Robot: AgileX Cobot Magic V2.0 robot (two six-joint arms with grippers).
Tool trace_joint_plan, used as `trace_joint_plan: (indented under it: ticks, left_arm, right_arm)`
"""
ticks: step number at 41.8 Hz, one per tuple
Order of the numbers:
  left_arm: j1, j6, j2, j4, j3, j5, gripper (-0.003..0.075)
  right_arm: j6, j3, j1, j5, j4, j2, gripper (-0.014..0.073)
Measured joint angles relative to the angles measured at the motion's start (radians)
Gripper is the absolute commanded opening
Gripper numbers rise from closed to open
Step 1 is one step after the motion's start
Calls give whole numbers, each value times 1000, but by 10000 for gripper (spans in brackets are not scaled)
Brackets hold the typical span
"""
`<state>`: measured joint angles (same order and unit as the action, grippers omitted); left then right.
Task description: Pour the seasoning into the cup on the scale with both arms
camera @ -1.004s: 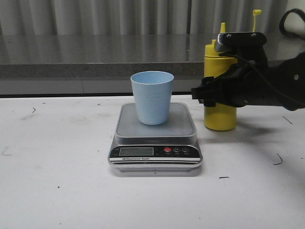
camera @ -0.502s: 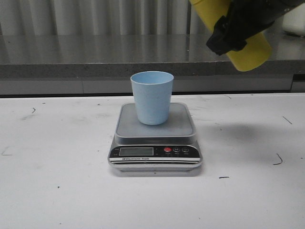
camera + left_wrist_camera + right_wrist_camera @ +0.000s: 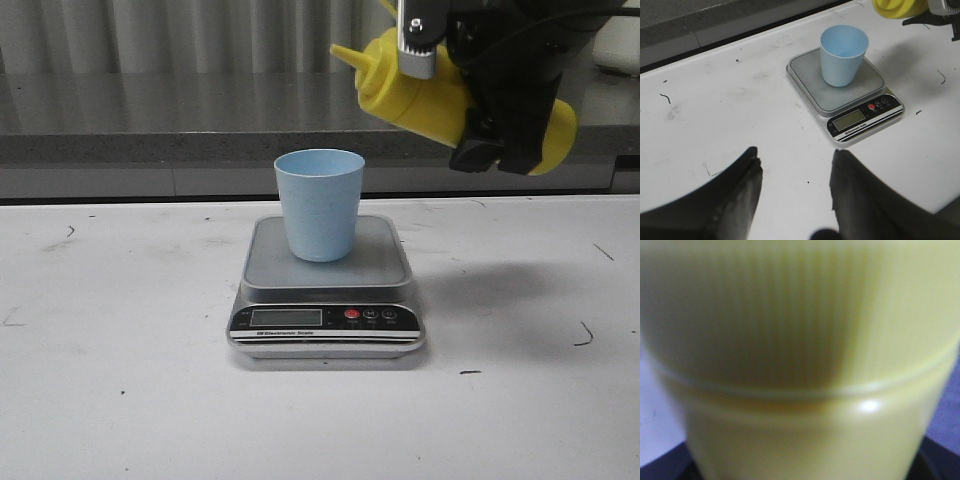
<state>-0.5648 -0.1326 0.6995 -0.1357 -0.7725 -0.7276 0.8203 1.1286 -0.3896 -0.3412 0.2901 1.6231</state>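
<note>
Currently your right gripper [image 3: 500,100] holds the tall yellow plastic squeeze bottle [image 3: 420,95] in the air, fingers clamped across its body. The bottle lies tilted nearly on its side, its pointed nozzle aimed toward the robot's left and slightly upward, its base on the far side of the black fingers. The nozzle tip sits above and a little to the right of the small pale blue plastic tumbler [image 3: 319,203], well clear of its rim. In the right wrist view the bottle wall [image 3: 800,360] fills the frame, blurred.

You will find the tumbler upright on the grey platform of the flat silver digital kitchen scale [image 3: 325,300], which rests on the white table [image 3: 120,380].

Your left gripper [image 3: 792,192] hovers over the table, fingers spread and holding nothing, near the scale's front.
</note>
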Motion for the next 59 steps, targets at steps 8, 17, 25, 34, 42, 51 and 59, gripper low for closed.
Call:
trace_joint_plan:
  ticks: [8, 17, 25, 34, 42, 51, 59]
  left_arm:
    - [0, 0, 0, 0, 0, 0, 313]
    - [0, 0, 0, 0, 0, 0, 313]
    - [0, 0, 0, 0, 0, 0, 313]
    - [0, 0, 0, 0, 0, 0, 313]
    - [0, 0, 0, 0, 0, 0, 313]
    - [0, 0, 0, 0, 0, 0, 313]
    - [0, 0, 0, 0, 0, 0, 313]
  right_arm:
    - [-194, 69, -2, -107, 197, 21, 318]
    - [-276, 110, -64, -158, 491, 52, 318]
    - [-374, 114, -128, -194, 717, 90, 318]
    - [-532, 122, -161, -259, 942, 123, 318]
    - [-595, 122, -165, -304, 1056, 152, 318]
    - [-602, 122, -165, -267, 1079, 158, 318]
    - [-650, 122, -165, -252, 1081, 158, 318]
